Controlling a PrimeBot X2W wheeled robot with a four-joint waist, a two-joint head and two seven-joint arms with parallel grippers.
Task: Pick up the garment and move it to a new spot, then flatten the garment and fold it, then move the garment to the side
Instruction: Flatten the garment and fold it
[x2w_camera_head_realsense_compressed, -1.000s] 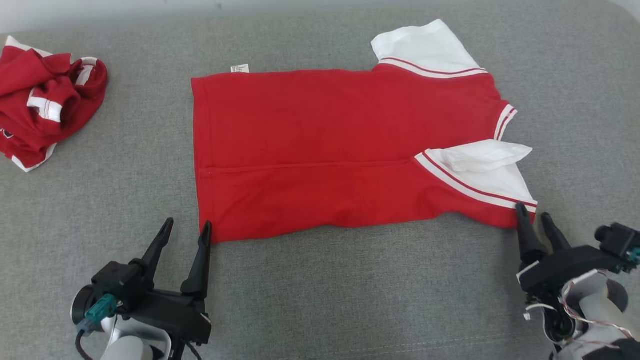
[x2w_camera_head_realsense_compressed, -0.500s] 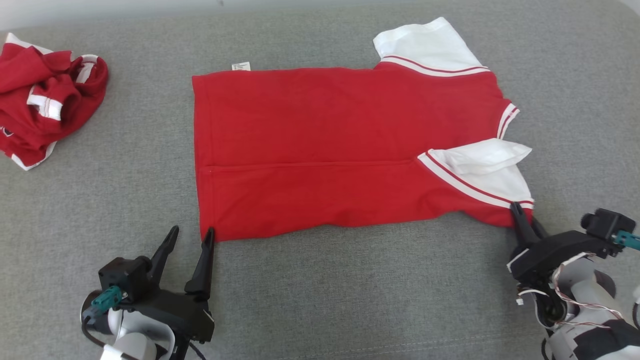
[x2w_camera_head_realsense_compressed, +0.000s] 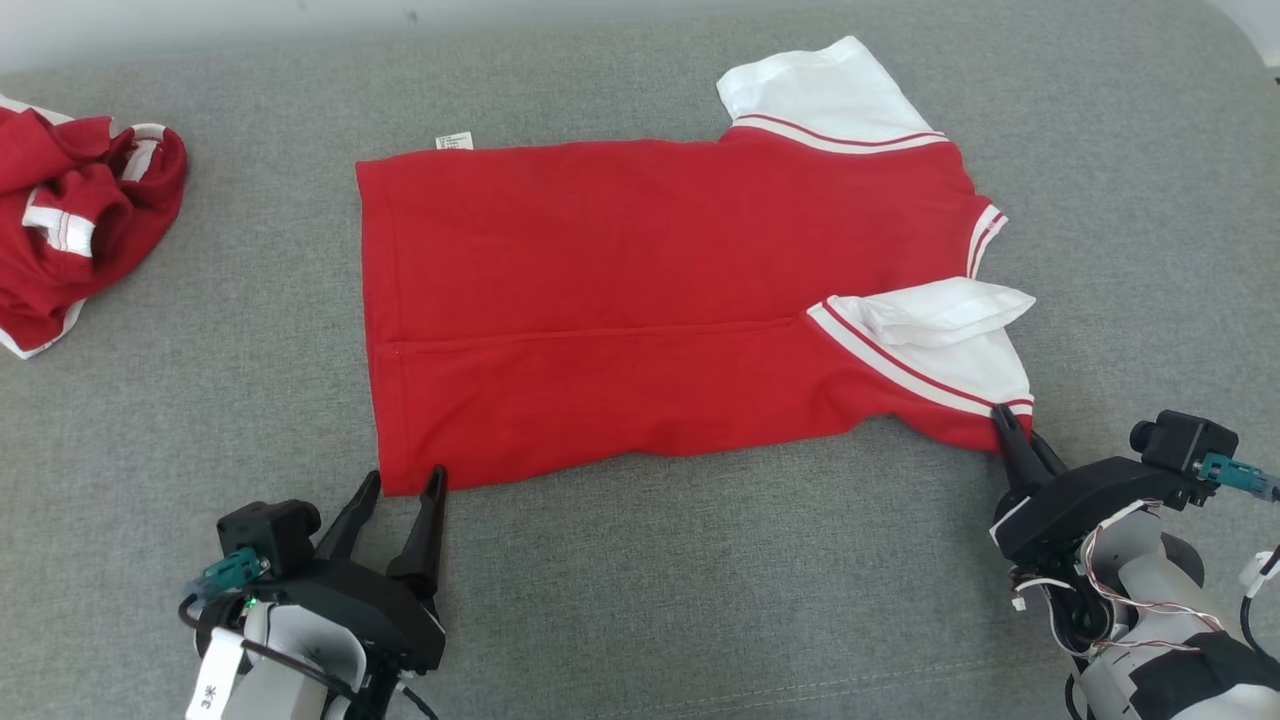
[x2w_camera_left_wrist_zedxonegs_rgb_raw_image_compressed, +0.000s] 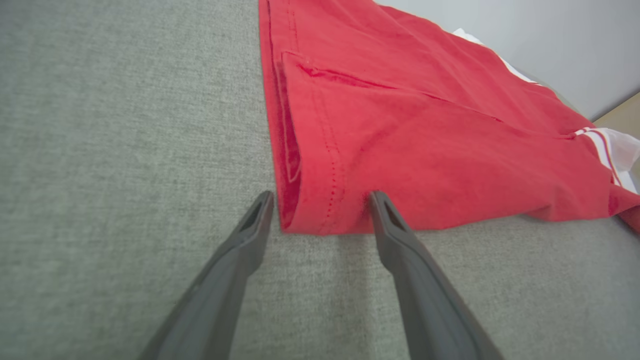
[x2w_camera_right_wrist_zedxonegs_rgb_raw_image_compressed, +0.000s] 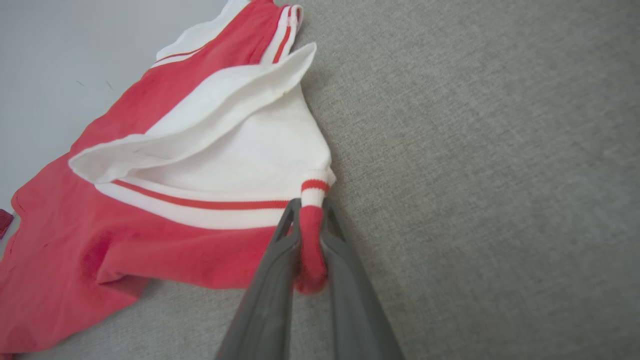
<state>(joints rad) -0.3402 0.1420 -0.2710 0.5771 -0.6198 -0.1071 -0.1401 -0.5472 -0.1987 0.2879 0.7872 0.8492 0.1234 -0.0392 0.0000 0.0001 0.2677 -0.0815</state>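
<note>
The garment (x2w_camera_head_realsense_compressed: 640, 300) is a red shirt with white sleeves, lying flat on the grey cloth surface with one long edge folded over. My left gripper (x2w_camera_head_realsense_compressed: 403, 484) is open at the shirt's near-left hem corner (x2w_camera_left_wrist_zedxonegs_rgb_raw_image_compressed: 320, 215), and in the left wrist view that corner sits between its fingertips. My right gripper (x2w_camera_head_realsense_compressed: 1015, 428) is shut on the red cuff at the garment's near-right corner (x2w_camera_right_wrist_zedxonegs_rgb_raw_image_compressed: 311, 245), just below the white sleeve (x2w_camera_right_wrist_zedxonegs_rgb_raw_image_compressed: 225, 165).
A second red and white garment (x2w_camera_head_realsense_compressed: 70, 230) lies crumpled at the far left. Grey cloth (x2w_camera_head_realsense_compressed: 700, 600) spreads all around the shirt, with a pale wall along the far edge.
The camera has shifted a little to the right. My right gripper closed on the shirt's near-right corner. My left gripper moved right until its open fingers straddle the hem corner.
</note>
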